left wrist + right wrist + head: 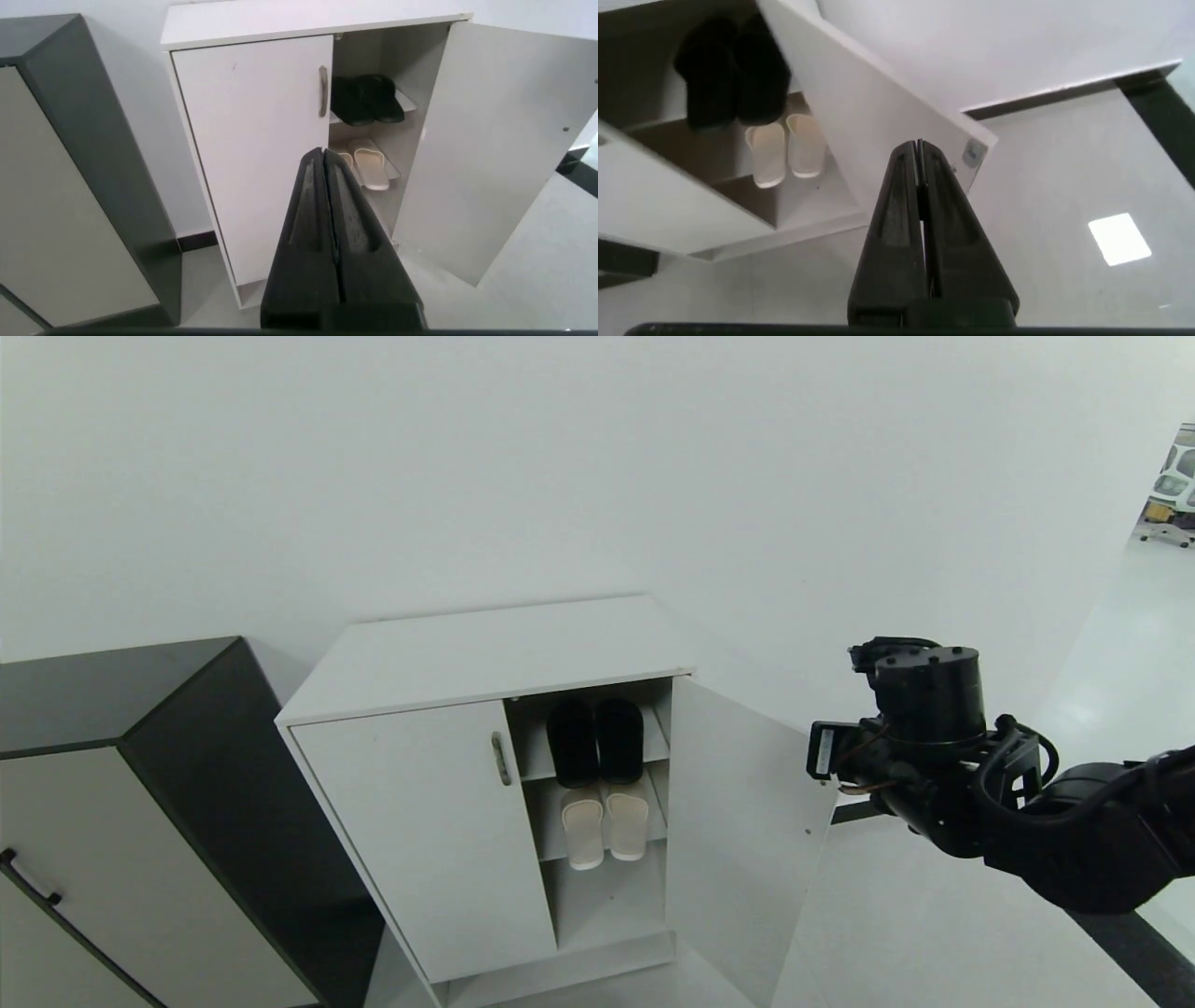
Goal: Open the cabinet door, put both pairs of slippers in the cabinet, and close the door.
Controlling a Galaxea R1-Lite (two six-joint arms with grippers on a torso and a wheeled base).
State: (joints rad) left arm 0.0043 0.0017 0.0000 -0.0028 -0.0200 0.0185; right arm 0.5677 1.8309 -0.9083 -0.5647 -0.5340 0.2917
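Note:
The white cabinet (485, 653) stands against the wall with its right door (738, 803) swung open and its left door shut. A black pair of slippers (595, 742) lies on the upper shelf, and a white pair (605, 821) on the shelf below. My right arm (924, 747) hangs just beyond the open door's outer edge. The right gripper (920, 147) is shut and empty, close to the door's edge (878, 121). Held back in front of the closed left door, my left gripper (324, 154) is also shut and holds nothing.
A dark cabinet (140, 784) with a pale front stands close beside the white one, on its left. The left door carries a vertical handle (501, 758). Open floor (934, 933) lies to the right of the open door, crossed by a dark strip.

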